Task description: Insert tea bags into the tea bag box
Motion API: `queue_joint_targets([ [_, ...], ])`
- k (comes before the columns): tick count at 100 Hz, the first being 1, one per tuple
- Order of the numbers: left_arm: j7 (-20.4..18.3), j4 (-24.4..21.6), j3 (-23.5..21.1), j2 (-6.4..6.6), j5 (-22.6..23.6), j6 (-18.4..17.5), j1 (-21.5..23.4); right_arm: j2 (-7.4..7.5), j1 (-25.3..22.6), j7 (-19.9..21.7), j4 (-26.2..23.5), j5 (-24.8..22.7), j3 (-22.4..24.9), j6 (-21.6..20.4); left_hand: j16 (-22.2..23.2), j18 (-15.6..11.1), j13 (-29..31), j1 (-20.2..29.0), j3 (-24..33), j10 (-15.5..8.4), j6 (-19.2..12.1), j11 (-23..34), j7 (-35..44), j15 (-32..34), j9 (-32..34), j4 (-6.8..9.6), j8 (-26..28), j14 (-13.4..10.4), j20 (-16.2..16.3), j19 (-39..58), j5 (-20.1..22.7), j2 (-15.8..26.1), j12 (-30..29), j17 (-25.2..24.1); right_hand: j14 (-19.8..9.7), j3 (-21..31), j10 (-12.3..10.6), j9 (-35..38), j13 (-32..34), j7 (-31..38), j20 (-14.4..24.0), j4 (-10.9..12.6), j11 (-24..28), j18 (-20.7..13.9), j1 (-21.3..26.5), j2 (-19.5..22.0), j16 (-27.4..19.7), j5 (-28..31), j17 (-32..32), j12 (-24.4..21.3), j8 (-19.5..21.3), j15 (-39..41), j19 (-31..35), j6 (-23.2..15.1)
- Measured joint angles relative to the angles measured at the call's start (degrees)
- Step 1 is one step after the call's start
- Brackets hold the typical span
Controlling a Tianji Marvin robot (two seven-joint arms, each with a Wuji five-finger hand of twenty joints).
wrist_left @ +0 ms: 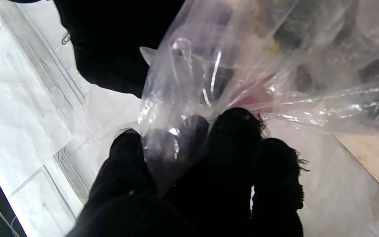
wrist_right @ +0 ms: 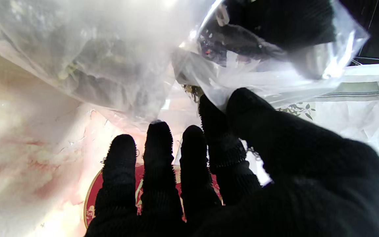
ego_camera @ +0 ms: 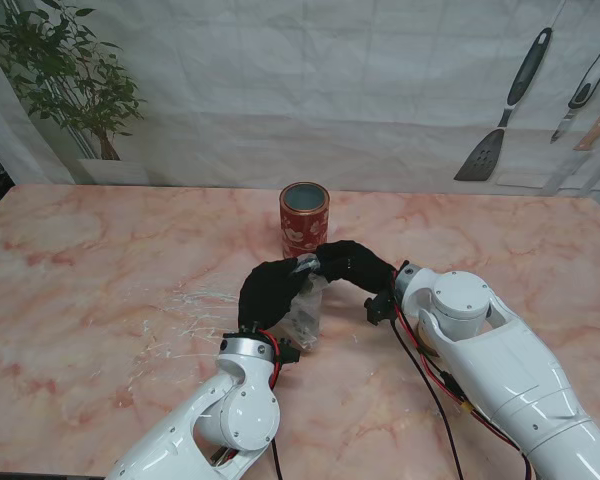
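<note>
Both hands grip one clear tea bag pouch [ego_camera: 306, 312]: left hand [ego_camera: 270, 290] clamped on its top, right hand [ego_camera: 352, 265] pinching the edge; tea bag box [ego_camera: 304, 218] stands just beyond, on the surface [ego_camera: 100, 270]; opposed pulling could tear it, spilling contents.

A pink marble-patterned table [ego_camera: 100, 270] fills the scene, veined in white and rust. Standing upright on it at the far middle is a red floral tea bag box [ego_camera: 304, 218], round, its top open and the inside pale blue-grey. Near the centre, a clear plastic bag [ego_camera: 306, 312] hangs down to the tabletop; whether it actually rests there is hard to tell. Pale scratch marks streak the left-centre surface.
</note>
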Motion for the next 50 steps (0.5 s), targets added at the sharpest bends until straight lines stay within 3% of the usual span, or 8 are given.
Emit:
queue_joint_targets([
  [50,-0.34,0.29,-1.02,-0.05,-0.53,3.1,-1.01,1.24,-2.65,-0.79,-6.17,-3.03,4.37,3.7,0.0,0.0,0.0,0.0,-0.01,0.0,0.0,0.0,0.0,0.0,0.0,0.0,0.01,0.0,0.0,-0.01,0.0,0.01,0.0,0.01,0.08,-1.23,0.77,-0.12,0.02,0.1,0.0,1.13,0.0,0.0,0.1,0.8,0.0,-0.66,-0.11,-0.01,4.11,0.0,-0.09,0.98],
])
